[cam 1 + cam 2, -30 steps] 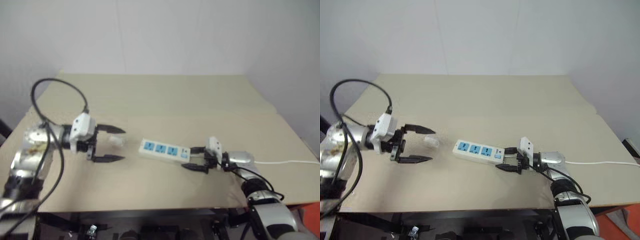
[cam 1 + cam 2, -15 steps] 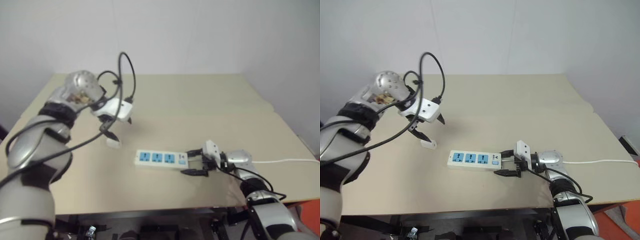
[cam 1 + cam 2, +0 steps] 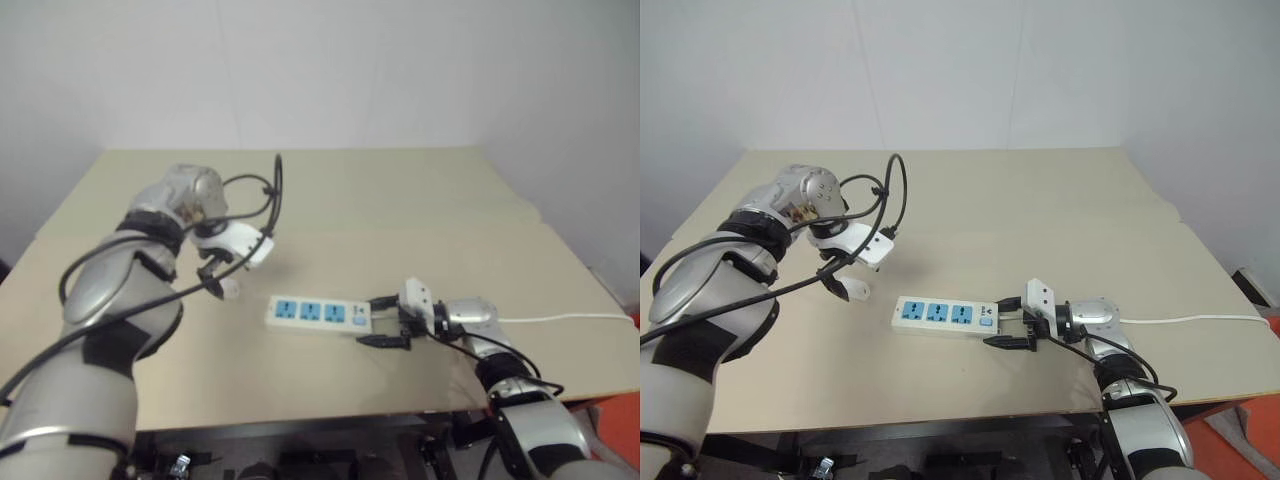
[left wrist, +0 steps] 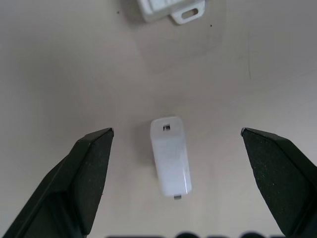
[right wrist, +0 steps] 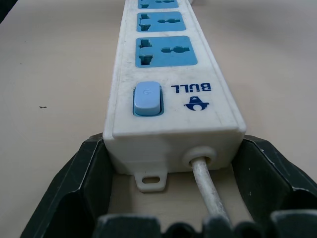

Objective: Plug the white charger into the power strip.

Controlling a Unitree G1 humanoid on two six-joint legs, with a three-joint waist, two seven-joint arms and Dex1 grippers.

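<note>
The white charger (image 4: 171,161) lies flat on the tan table (image 3: 400,200), a small rounded block, just off the far-from-switch end of the power strip (image 3: 318,313) and apart from it. My left pincer (image 4: 176,144) points straight down over the charger, its two black fingers (image 4: 86,168) spread wide, one on each side of the block, neither touching it. From my head, that pincer (image 3: 845,278) sits at the end of my bent left arm with a black cable looping above it.

The power strip is a long white bar with three blue socket faces and a pale blue switch (image 5: 147,98) at the end nearest my right side. All three sockets are empty. My right pincer (image 5: 173,163) lies nearly level on the table, with its fingers clamped against the two sides of the strip's switch end, where the thin white cord (image 5: 207,178) comes out. That cord trails away across the table to my right (image 3: 570,319).
</note>
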